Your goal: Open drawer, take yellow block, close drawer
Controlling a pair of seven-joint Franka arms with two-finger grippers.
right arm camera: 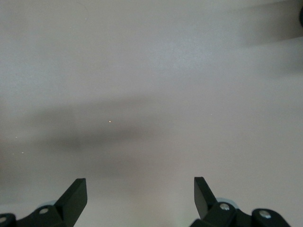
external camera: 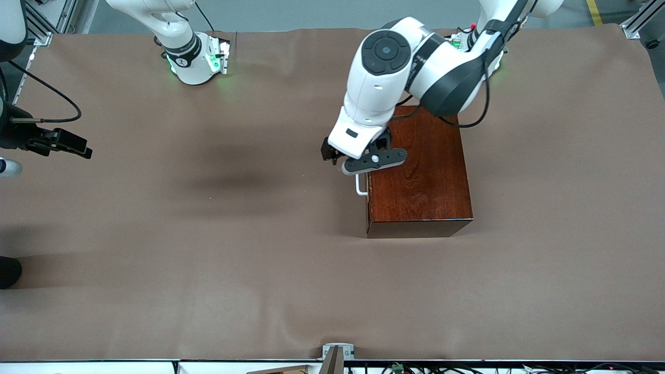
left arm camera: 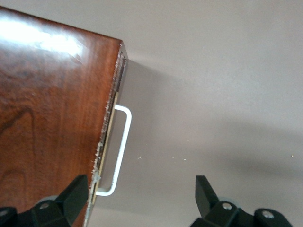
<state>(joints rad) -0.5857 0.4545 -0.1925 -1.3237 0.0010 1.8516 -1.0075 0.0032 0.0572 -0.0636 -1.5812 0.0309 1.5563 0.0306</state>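
The dark reddish-brown wooden box (external camera: 422,171) stands on the table toward the left arm's end. Its drawer (left arm camera: 111,127) is shut, showing only as a thin seam, and its white bar handle (external camera: 360,186) (left arm camera: 121,144) faces the right arm's end. My left gripper (external camera: 349,158) (left arm camera: 140,194) hangs open above the handle. One finger (left arm camera: 75,193) is over the box's top edge, the other (left arm camera: 204,191) over bare table, and neither touches anything. The yellow block is hidden. My right gripper (external camera: 82,149) (right arm camera: 140,193) waits open over bare table at the right arm's end.
Brown cloth (external camera: 234,259) covers the whole table, and the box and a black round object are standing on it. A metal bracket (external camera: 336,353) sits at the table edge nearest the front camera.
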